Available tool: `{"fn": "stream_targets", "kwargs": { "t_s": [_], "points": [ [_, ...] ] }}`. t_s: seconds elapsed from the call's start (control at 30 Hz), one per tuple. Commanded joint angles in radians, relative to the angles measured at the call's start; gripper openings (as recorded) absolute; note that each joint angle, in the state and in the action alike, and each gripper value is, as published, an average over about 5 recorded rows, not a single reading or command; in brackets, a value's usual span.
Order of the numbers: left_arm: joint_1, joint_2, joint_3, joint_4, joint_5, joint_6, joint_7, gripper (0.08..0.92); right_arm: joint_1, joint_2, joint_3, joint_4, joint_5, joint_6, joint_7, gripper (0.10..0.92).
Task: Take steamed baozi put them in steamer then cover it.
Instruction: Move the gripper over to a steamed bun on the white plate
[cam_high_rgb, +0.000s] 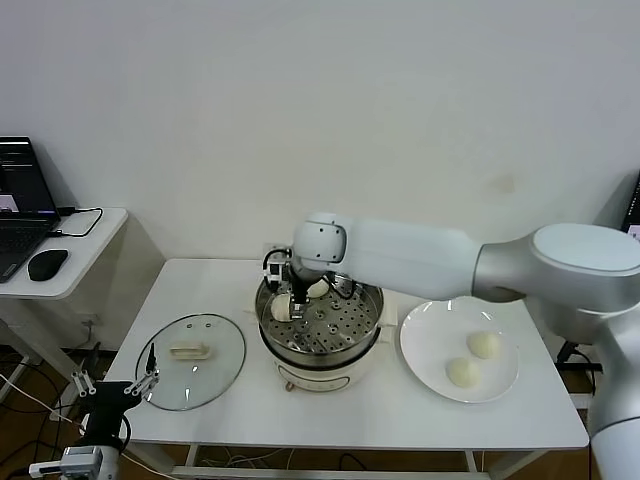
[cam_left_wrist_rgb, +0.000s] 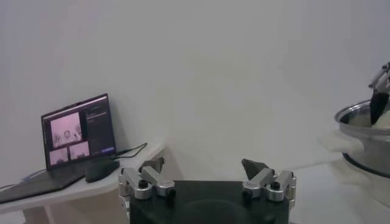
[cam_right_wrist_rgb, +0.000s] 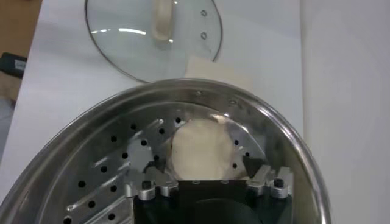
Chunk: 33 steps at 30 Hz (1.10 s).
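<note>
Right gripper (cam_high_rgb: 297, 298) hovers, apparently open, over steamer (cam_high_rgb: 352, 345) baozi (cam_right_wrist_rgb: 204, 148).

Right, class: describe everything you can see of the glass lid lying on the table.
The cover is a round, clear glass lid with a thin metal rim and a cream-white bar handle at its centre. In the right wrist view two small holes show in the glass. It lies flat, handle up, on the white table, on the robot's left of the steamer and apart from it. Nothing grips it; the open left gripper hangs just off its edge.

White wall (cam_high_rgb: 400, 100), side desk (cam_high_rgb: 90, 250)
</note>
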Motion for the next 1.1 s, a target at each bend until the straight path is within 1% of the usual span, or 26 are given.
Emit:
{"fn": "stream_targets", "kwargs": {
  "t_s": [0.03,0.23,0.4,0.5,0.8,1.1],
  "points": [
    [-0.003,0.003,0.012,-0.004,0.005,0.003,0.001,0.823,0.161,-0.274,-0.004,0.204,-0.035,0.057,-0.211,0.822],
    [-0.001,0.006,0.032,-0.004,0.012,0.002,0.001,0.823,0.207,-0.530,-0.056,0.346,-0.211,0.199,-0.356,0.823],
    [0.001,0.006,0.049,-0.007,0.024,0.002,0.001,0.823,0.164,-0.738,-0.069,0.402,-0.344,0.298,-0.388,0.823],
    [-0.001,0.005,0.054,-0.008,0.027,0.002,0.000,0.823,0.126,-0.815,-0.074,0.420,-0.410,0.336,-0.391,0.823],
    [0.015,-0.001,0.047,-0.004,0.031,-0.001,0.000,0.823,-0.152,-0.919,0.061,0.416,-0.572,0.388,-0.354,0.823],
    [0.033,-0.011,0.038,-0.005,0.038,-0.005,0.000,0.823,-0.469,-0.921,0.313,0.364,-0.684,0.417,-0.323,0.823]
  ]
}}
